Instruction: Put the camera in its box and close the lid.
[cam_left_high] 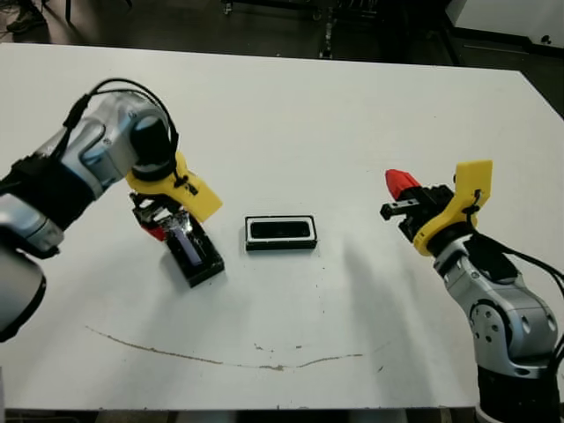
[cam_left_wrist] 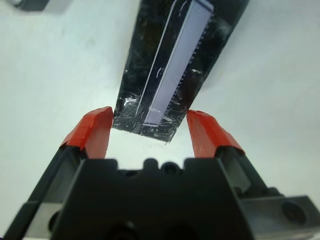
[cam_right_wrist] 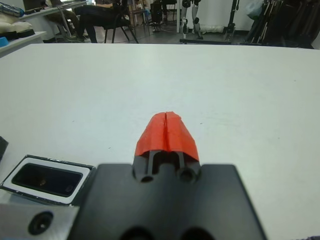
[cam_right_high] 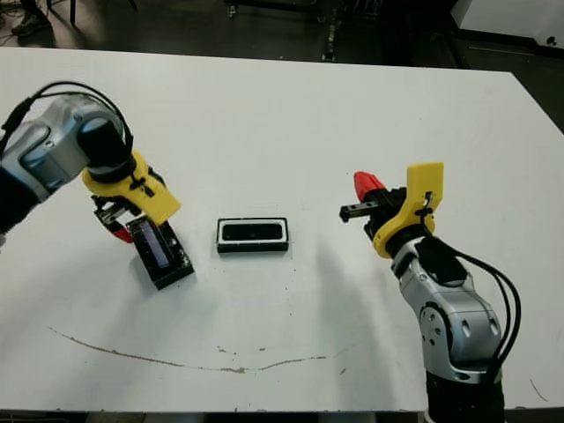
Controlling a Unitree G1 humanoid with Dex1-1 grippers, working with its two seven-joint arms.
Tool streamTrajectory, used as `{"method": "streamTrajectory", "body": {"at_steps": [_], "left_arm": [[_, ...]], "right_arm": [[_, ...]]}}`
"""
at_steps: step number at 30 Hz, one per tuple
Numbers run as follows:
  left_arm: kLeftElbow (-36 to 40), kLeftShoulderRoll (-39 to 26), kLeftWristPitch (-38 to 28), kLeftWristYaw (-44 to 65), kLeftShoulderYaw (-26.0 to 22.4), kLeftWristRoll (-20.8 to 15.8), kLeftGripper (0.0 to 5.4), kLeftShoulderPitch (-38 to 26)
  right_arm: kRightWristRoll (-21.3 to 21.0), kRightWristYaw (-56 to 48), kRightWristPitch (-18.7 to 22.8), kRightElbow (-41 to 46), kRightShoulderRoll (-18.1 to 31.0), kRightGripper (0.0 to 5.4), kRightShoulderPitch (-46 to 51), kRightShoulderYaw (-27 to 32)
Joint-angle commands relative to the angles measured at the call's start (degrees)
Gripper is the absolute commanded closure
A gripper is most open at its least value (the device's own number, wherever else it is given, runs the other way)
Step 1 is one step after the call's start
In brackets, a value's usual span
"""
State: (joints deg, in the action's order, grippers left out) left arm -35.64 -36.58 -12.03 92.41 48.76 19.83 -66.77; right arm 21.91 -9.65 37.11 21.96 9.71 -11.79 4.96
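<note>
The left gripper (cam_left_wrist: 150, 131) hangs over the near end of the lid (cam_left_high: 197, 254), its 2 fingers (cam_left_wrist: 95, 131) closed on either side, gripping it. The camera (cam_left_wrist: 179, 62) lies in the box (cam_left_high: 280, 233) on the table (cam_left_high: 352, 132), right of the lid. To do it well, I think the fingers should stay closed on the lid's sides. The right gripper (cam_right_wrist: 166, 131) hovers well apart with closed fingers.

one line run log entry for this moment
left tool: closed, gripping lid | right tool: shut, idle | box: camera inside
</note>
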Motion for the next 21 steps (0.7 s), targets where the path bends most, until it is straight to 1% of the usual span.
{"method": "streamTrajectory", "body": {"at_steps": [1,2,5,10,12,15,21], "left_arm": [[-3.0,0.7,-3.4,0.1,2.3,-0.1,1.77,-2.7],[-3.5,0.7,-3.0,0.1,3.5,-0.3,1.77,-3.3],[-3.8,0.2,-0.6,0.1,6.6,-2.9,1.77,-4.2],[-1.6,-1.0,-0.3,0.1,9.4,-5.3,1.77,-4.4],[-0.4,-1.4,3.5,0.1,10.9,-5.9,1.77,-4.6],[2.4,-2.5,6.0,0.1,11.3,-6.3,1.77,-4.1],[4.9,-3.5,7.4,0.1,11.9,-7.8,1.77,-3.8]], "right_arm": [[-0.3,0.8,1.2,0.4,0.1,5.4,0.6,0.0],[-0.2,0.9,1.3,0.4,0.0,5.4,0.7,-0.1],[-0.3,1.2,1.5,0.7,-0.1,5.4,0.8,-0.2],[-0.5,1.2,1.4,0.9,0.1,5.4,1.0,-0.6],[-0.8,1.2,1.3,0.8,0.2,5.4,1.0,-0.7],[-0.8,1.1,1.4,0.9,0.1,5.4,1.0,-0.7],[-0.7,0.6,1.0,0.8,0.2,5.4,1.2,-0.7]]}}
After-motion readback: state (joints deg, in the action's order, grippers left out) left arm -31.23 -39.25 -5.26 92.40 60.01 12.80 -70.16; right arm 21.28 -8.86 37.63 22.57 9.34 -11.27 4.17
